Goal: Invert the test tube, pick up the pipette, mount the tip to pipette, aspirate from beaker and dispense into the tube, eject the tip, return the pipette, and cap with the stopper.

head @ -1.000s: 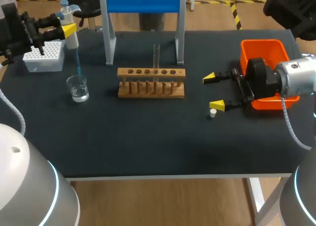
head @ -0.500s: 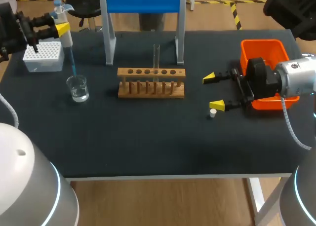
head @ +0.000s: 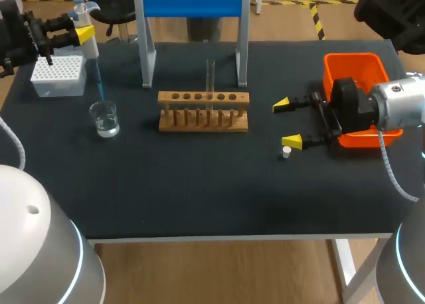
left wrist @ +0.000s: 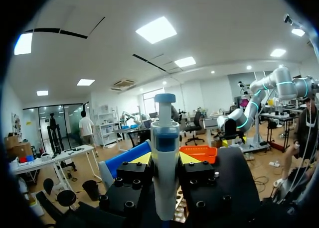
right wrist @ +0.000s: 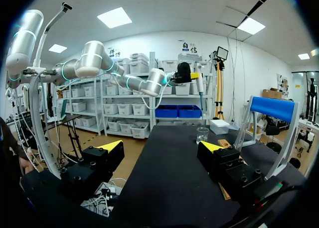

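Note:
My left gripper (head: 81, 34) is shut on the white pipette (head: 89, 40), held upright at the table's far left. Its blue tip (head: 99, 83) points down and ends just above the glass beaker (head: 105, 118), which holds clear liquid. In the left wrist view the pipette (left wrist: 165, 163) stands between the yellow fingers (left wrist: 141, 158). A clear test tube (head: 210, 77) stands upright in the wooden rack (head: 203, 111). The small white stopper (head: 286, 152) lies on the mat beside my right gripper (head: 287, 123), which is open and holds nothing. From the right wrist, the beaker (right wrist: 202, 134) is far ahead of that gripper (right wrist: 160, 148).
A white tip box (head: 58, 75) sits behind the beaker at the far left. The blue-topped pipette stand (head: 192, 4) rises behind the rack. An orange bin (head: 356, 66) stands at the right, partly behind my right arm.
My left gripper has moved the pipette a little, keeping about level, and the blue tip is still at the mouth of the beaker. The right arm has not moved.

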`<state>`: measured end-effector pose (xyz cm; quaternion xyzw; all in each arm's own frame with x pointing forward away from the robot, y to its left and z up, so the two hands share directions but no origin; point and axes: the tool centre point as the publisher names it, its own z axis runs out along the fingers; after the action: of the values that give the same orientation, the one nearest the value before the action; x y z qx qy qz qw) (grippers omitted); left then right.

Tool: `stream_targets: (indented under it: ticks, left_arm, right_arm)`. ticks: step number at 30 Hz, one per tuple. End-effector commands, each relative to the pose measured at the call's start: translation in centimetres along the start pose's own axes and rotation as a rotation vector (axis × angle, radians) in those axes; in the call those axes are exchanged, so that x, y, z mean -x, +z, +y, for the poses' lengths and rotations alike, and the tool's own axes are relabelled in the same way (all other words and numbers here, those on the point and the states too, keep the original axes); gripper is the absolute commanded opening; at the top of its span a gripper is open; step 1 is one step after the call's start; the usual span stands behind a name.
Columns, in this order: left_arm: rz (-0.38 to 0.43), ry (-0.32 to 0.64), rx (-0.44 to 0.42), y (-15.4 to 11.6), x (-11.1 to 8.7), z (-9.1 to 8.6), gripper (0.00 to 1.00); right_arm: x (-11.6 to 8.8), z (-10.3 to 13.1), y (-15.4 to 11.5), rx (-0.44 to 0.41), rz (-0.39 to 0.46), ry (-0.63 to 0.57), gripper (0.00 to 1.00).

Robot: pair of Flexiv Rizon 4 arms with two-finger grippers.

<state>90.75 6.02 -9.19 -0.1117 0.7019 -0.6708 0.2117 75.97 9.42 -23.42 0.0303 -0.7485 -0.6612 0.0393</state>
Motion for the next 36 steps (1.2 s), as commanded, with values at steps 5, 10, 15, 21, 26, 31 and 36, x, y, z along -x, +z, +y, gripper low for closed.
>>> stream_targets:
  ticks: [5, 10, 15, 21, 26, 31, 36]
  left_arm:
    - [-0.001, -0.008, -0.010, 0.00, -0.16, 0.27, 0.00]
    - [-0.003, -0.016, -0.010, -0.08, -0.27, 0.36, 0.00]
    - [-0.002, -0.022, -0.011, -0.17, -0.33, 0.41, 0.00]
    - [-0.001, -0.030, -0.014, -0.20, -0.37, 0.41, 0.00]
    - [-0.001, -0.030, -0.014, -0.20, -0.37, 0.41, 0.00]
    - [-0.001, -0.030, -0.014, -0.20, -0.37, 0.41, 0.00]
    - [-0.001, -0.030, -0.014, -0.20, -0.37, 0.41, 0.00]
  right_arm:
    - [-0.07, 0.03, -0.10, -0.001, 0.000, 0.000, 1.00]
    - [-0.07, 0.03, -0.10, -0.001, 0.000, 0.000, 1.00]
    - [-0.07, 0.03, -0.10, -0.001, 0.000, 0.000, 1.00]
    - [-0.07, 0.03, -0.10, -0.001, 0.000, 0.000, 1.00]
    - [-0.07, 0.03, -0.10, -0.001, 0.000, 0.000, 1.00]
    - [-0.07, 0.03, -0.10, -0.001, 0.000, 0.000, 1.00]
    - [-0.07, 0.03, -0.10, -0.001, 0.000, 0.000, 1.00]
